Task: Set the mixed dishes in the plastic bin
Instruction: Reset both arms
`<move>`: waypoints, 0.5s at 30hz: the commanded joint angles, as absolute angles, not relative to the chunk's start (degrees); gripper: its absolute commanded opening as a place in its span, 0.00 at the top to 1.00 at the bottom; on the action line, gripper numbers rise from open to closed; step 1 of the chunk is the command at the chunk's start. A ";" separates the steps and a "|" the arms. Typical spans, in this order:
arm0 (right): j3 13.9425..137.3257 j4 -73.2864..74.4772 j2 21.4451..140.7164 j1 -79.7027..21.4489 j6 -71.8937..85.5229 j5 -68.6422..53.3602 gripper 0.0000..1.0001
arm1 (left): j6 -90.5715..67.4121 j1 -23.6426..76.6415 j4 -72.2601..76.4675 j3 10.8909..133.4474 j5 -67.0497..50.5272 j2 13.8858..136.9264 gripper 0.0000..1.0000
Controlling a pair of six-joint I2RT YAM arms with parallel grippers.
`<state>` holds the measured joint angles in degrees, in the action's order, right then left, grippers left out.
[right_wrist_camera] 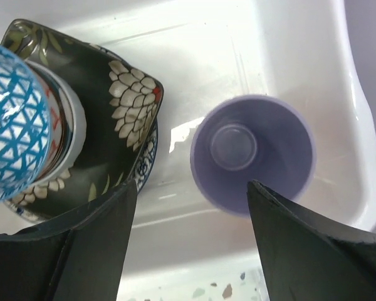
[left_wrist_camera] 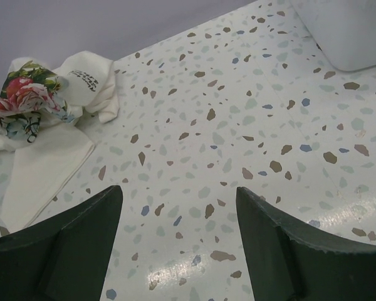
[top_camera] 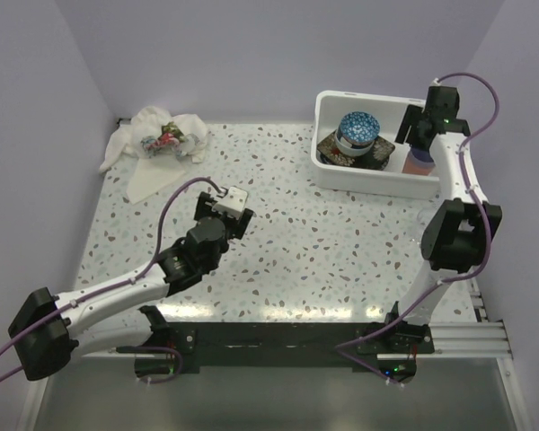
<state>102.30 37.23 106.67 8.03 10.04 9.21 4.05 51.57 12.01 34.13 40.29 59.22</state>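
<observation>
Showed plastic bin (top_camera: 368,182) at 1 o'clock, with stacked dishes (right_wrist_camera: 122,106) at its 9 and purple cup (right_wrist_camera: 250,153) upright at its 3. Found right gripper (right_wrist_camera: 191,188) above cup, jaws apart, gripping nothing; left gripper (left_wrist_camera: 178,194) likewise spread. Judged drop-off in hand; next called for lifting clear.

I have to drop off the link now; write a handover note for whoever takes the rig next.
Left hand: open, empty, over the table.
Right hand: open above the plastic bin, holding nothing.
In the bin: purple cup upright, dark floral plate with stacked bowls on it.
A clear glass stands outside it, on the table at the right; the white cloth lies at the far-left corner.
Left: put the clear glass in the bin.
</observation>
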 commanded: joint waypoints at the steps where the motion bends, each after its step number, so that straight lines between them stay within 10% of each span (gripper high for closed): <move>1: 97.57 34.19 94.76 7.65 10.90 9.66 0.23 | 3.34 51.94 12.66 36.21 40.96 56.52 0.22; 15: 72.36 41.22 69.71 14.49 17.31 13.19 0.17 | 1.93 52.47 13.18 34.45 39.55 47.03 0.22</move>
